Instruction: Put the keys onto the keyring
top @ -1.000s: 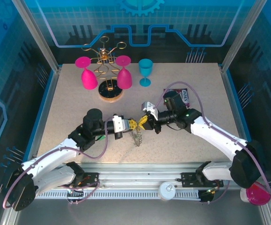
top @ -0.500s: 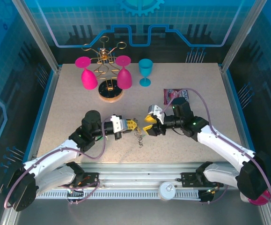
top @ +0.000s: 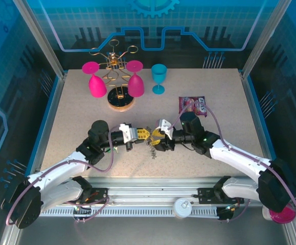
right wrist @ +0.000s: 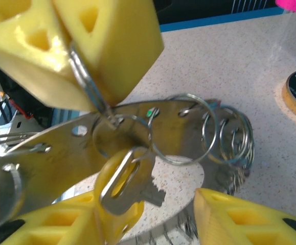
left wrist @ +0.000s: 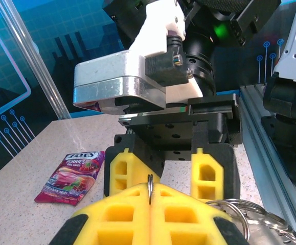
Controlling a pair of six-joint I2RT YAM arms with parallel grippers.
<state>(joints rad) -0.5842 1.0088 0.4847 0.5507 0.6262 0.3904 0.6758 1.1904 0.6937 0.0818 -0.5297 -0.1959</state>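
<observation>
- In the top external view, the left gripper [top: 145,135] and the right gripper [top: 158,139] meet tip to tip over the near middle of the speckled beige table [top: 86,102]. The flat grey metal keyring [top: 152,149] dangles just below them, too small there to make out in detail.
- The left wrist view brings this closer. The left gripper's yellow fingers [left wrist: 122,204] are pressed together on a thin wire loop [left wrist: 150,184] that stands upright between them. The right gripper faces it with its jaws apart.
- The right wrist view shows the keyring as a curved plate with holes, carrying several small wire loops. It hangs from the pinched loop and runs roughly left to right across the view.
- A small key with a yellow plastic head [right wrist: 118,186] hangs from a loop under the plate. Its long axis is tilted and its toothed metal end points right. It lies against one finger of the right gripper, whose other finger stands well apart.
- A red candy packet [top: 192,105] lies on the table beyond the right arm.
</observation>
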